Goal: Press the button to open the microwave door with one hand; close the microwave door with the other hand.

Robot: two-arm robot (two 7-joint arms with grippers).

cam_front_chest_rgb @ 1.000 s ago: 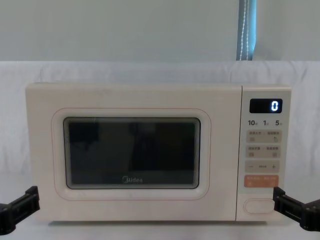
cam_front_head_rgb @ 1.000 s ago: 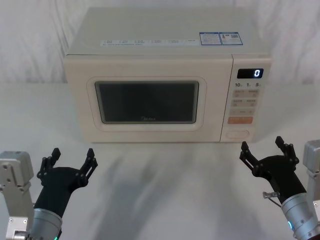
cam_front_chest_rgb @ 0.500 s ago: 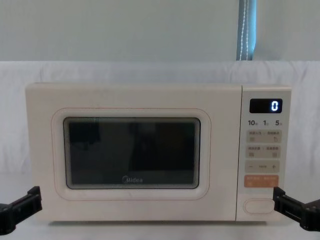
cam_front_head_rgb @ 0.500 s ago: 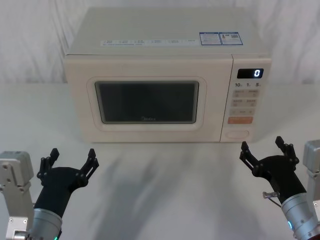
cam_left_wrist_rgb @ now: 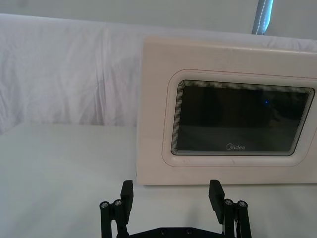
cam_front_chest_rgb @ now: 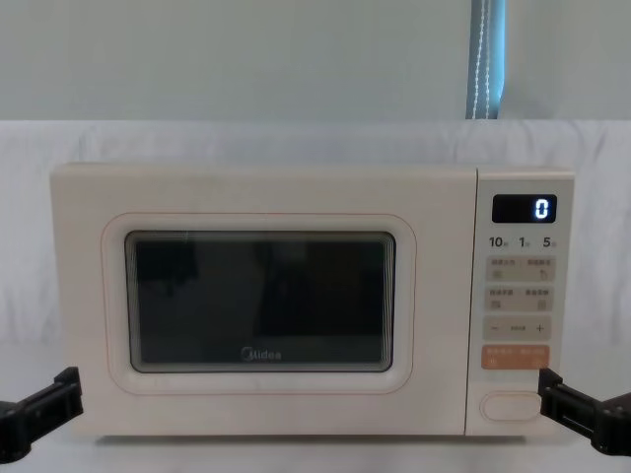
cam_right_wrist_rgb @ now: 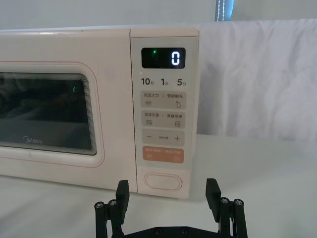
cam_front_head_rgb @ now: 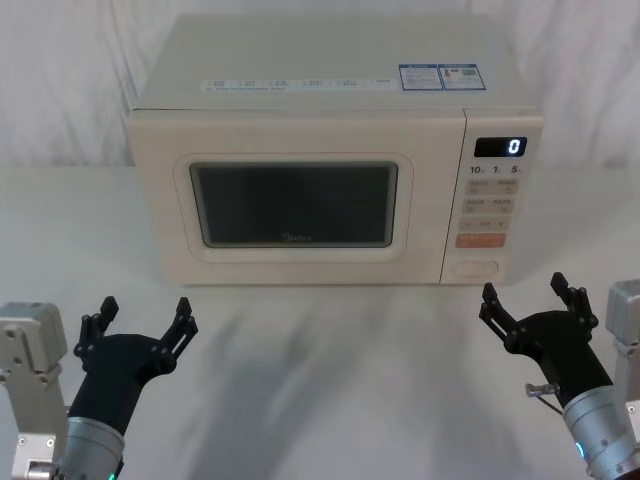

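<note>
With the large cream microwave door [cam_front_head_rgb: 295, 205] flush shut at twelve o'clock, the right gripper [cam_front_head_rgb: 531, 300] waits spread-fingered at four o'clock, likely staged below the wide cream-white pill-shaped button [cam_front_head_rgb: 474, 268], while the left gripper [cam_front_head_rgb: 140, 318] idles spread at eight.

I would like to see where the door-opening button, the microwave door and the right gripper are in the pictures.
the button [cam_right_wrist_rgb: 163, 181], right wrist view, middle of the wide cream key.
the microwave door [cam_front_chest_rgb: 264, 303], chest view, dark glass window.
the right gripper [cam_front_head_rgb: 528, 298], head view, midway between its open fingertips.
</note>
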